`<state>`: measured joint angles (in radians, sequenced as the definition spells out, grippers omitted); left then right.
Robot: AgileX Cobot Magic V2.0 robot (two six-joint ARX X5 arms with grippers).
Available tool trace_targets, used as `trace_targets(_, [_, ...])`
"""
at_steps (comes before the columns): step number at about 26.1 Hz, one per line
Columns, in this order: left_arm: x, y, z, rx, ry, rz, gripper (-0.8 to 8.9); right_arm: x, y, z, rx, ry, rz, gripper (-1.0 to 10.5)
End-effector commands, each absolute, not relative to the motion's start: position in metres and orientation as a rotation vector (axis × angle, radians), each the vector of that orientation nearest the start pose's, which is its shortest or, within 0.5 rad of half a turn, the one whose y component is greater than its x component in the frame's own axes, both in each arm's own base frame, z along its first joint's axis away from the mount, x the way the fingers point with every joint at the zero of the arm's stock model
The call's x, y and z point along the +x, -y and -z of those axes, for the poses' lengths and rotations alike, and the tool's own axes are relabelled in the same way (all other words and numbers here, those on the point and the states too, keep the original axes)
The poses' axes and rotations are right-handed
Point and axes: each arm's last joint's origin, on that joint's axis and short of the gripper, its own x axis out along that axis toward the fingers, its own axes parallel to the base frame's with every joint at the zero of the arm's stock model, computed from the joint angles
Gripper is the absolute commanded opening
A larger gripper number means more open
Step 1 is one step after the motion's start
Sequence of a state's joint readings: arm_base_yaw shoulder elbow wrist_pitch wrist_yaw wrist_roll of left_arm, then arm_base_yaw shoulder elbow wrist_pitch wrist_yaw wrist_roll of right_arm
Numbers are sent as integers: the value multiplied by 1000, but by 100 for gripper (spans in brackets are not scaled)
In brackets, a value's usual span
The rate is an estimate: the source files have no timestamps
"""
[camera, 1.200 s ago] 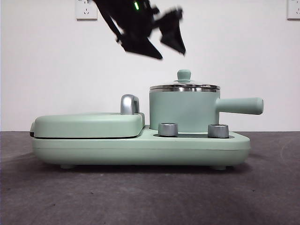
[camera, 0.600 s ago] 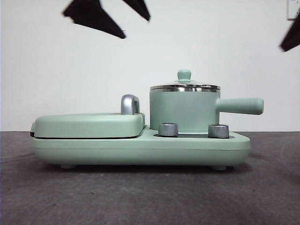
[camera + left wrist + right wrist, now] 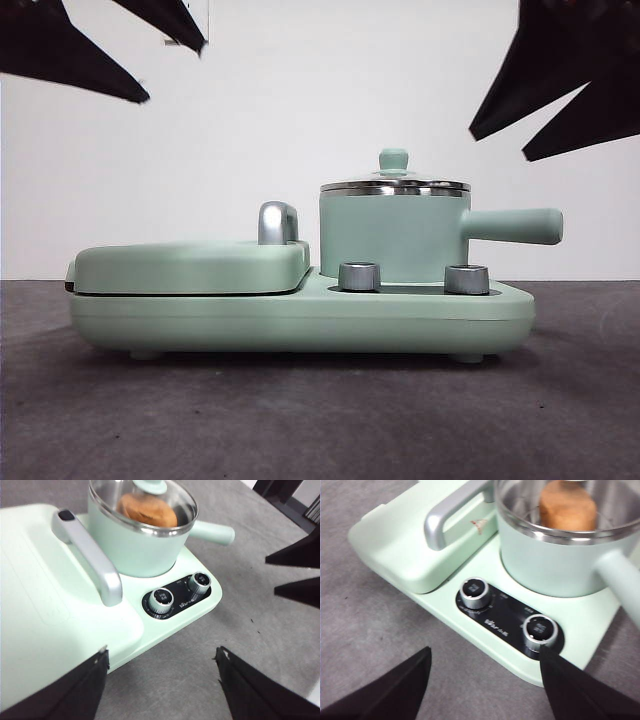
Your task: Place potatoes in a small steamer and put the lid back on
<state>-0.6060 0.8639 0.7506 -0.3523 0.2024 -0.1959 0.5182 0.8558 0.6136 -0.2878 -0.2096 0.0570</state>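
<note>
1. Two steel knobs [image 3: 359,276] front the mint-green cooker base [image 3: 300,320] on the grey surface [image 3: 300,420].
2. The orange-brown potato [image 3: 148,510] sits inside the mint-green steamer pot [image 3: 392,238], under its glass lid [image 3: 393,184].
3. Left pincer [image 3: 160,680] and right pincer [image 3: 485,680] hover wide open and empty; a low swing could knock the lid askew.

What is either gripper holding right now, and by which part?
Nothing. The left gripper and right gripper are both open and empty, up off the appliance. The lid sits on the steamer with the potato inside.
</note>
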Motion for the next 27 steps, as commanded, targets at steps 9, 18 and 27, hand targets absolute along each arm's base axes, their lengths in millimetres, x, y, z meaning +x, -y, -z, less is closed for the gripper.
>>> trace_targets(9, [147,110,-290,-59,-582,741,6,156,-98,-256,3,-545,-707,25])
trace_targets(18, [146,109,-291,-56,-573,741,6,156,-98,-257,9,-544,-719,25])
trace_targets(27, [142,87,-281,27,-477,636,6,156,-98,-257,9,-543,-719,25])
